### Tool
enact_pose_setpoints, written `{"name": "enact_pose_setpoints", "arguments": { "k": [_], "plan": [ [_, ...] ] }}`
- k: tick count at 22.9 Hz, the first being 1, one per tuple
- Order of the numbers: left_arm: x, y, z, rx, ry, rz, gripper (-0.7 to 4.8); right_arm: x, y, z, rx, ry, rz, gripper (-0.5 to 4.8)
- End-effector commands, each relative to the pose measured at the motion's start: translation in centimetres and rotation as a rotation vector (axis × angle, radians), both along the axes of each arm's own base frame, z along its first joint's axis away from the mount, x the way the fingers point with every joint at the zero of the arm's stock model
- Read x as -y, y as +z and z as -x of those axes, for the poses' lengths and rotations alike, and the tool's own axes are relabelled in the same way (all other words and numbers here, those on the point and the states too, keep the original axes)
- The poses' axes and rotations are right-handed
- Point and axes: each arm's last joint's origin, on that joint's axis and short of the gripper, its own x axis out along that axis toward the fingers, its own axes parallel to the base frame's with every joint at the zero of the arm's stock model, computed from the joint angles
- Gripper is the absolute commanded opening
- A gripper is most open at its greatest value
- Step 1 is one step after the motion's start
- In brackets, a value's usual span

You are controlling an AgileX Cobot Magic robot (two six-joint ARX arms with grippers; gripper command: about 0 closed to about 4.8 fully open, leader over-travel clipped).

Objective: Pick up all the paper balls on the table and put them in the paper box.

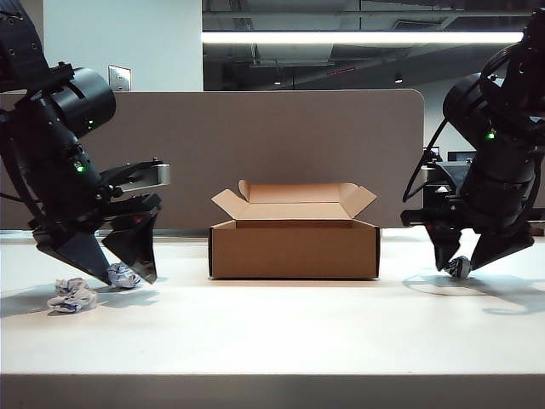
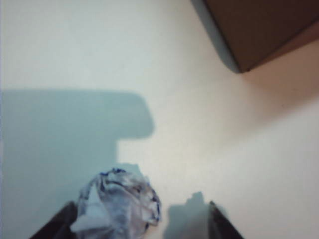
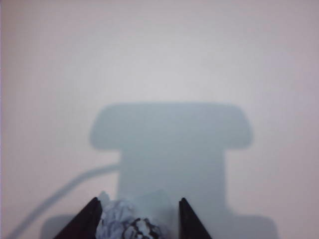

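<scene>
Two black robot arms work at opposite ends of a white table point(image 1: 272, 328), with an open brown paper box point(image 1: 294, 247) standing midway between them, its flaps raised, in front of a grey-brown divider panel point(image 1: 281, 141). Near the table's left end, the left gripper point(image 1: 119, 271) reaches down with its fingers spread around a crumpled paper ball point(image 1: 124, 274); the wrist view shows the ball point(image 2: 119, 206) against one finger, with a clear gap to the other. A second paper ball point(image 1: 72, 294) lies loose just beside it, nearer the front edge. Near the right end, the right gripper point(image 1: 461, 267) stands over a third paper ball point(image 1: 460, 267), its fingers point(image 3: 88, 219) set close on either side of the wad point(image 3: 124, 221); whether they pinch it cannot be told.
</scene>
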Motion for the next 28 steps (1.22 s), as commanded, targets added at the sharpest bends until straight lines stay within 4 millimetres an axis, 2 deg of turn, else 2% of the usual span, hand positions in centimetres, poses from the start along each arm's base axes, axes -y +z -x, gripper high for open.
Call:
{"name": "enact_pose_setpoints", "arguments": {
  "k": [1, 6, 8, 11, 18, 19, 21, 25, 28],
  "plan": [
    [0.01, 0.22, -0.04, 0.000, -0.001, 0.007, 3.12, -0.08, 0.41, -0.15, 0.016, 0.000, -0.002, 2.14],
    [0.01, 0.26, -0.09, 0.007, 0.000, 0.007, 2.94, -0.08, 0.41, -0.15, 0.016, 0.002, -0.003, 1.97],
    [0.02, 0.27, -0.12, 0.010, 0.001, 0.007, 2.68, -0.08, 0.41, -0.15, 0.016, 0.002, -0.003, 1.94],
    [0.02, 0.29, -0.14, 0.013, 0.000, 0.008, 2.68, -0.08, 0.41, -0.15, 0.016, 0.002, -0.003, 1.59],
    [0.05, 0.35, -0.23, 0.024, 0.000, 0.011, 2.68, -0.09, 0.42, -0.16, 0.016, 0.003, -0.003, 1.56],
    [0.05, 0.35, -0.22, 0.023, 0.000, 0.010, 2.60, -0.09, 0.42, -0.16, 0.016, 0.002, -0.003, 1.55],
    [0.05, 0.35, -0.22, 0.023, 0.000, 0.010, 2.09, -0.09, 0.42, -0.16, 0.016, 0.002, -0.003, 1.42],
    [0.04, 0.35, -0.23, 0.024, 0.001, 0.011, 2.03, -0.09, 0.42, -0.16, 0.017, 0.003, -0.003, 1.37],
    [0.05, 0.35, -0.23, 0.024, 0.000, 0.011, 2.00, -0.09, 0.42, -0.16, 0.017, 0.005, -0.001, 1.10]
  ]
}}
